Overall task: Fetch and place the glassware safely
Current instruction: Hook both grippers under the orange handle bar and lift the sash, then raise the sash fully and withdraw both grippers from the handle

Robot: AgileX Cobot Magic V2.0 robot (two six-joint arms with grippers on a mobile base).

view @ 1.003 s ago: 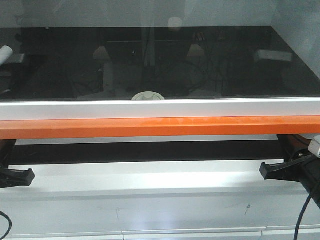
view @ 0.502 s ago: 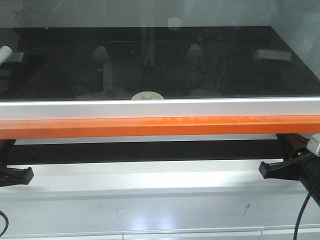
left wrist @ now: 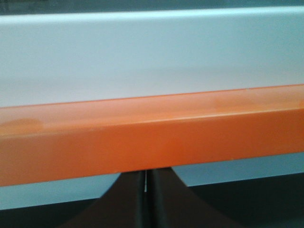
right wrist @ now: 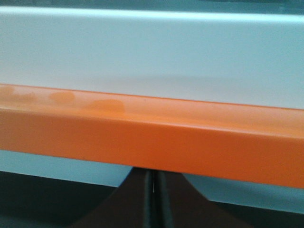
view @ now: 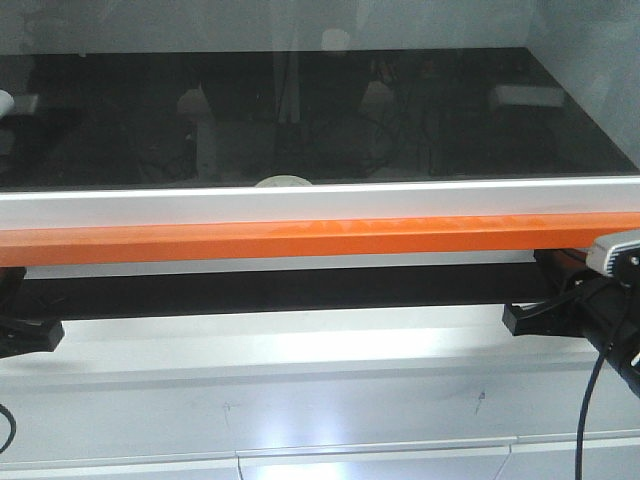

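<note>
Only the round white lid of the glassware point(view: 283, 182) shows, peeking over the white sill point(view: 420, 204) at the near edge of a glossy black worktop point(view: 420, 130); the jar body is hidden. My left gripper point(view: 40, 335) and right gripper point(view: 520, 318) hang low, below the orange bar point(view: 320, 240), far from the jar. In the left wrist view the left gripper point(left wrist: 147, 178) is shut, its dark fingers pressed together on nothing, right under the orange bar point(left wrist: 152, 137). The right gripper point(right wrist: 155, 179) looks the same beneath the bar point(right wrist: 152, 142).
The orange bar and the white sill run across the full width between the grippers and the worktop. A white cabinet top point(view: 300, 360) lies under the grippers. A pale block point(view: 527, 96) sits at the back right of the worktop. A black cable point(view: 592, 400) hangs at right.
The whole front view has shifted left and slightly up, and the bar now slopes. The right arm shows further into the frame. Both grippers stay shut.
</note>
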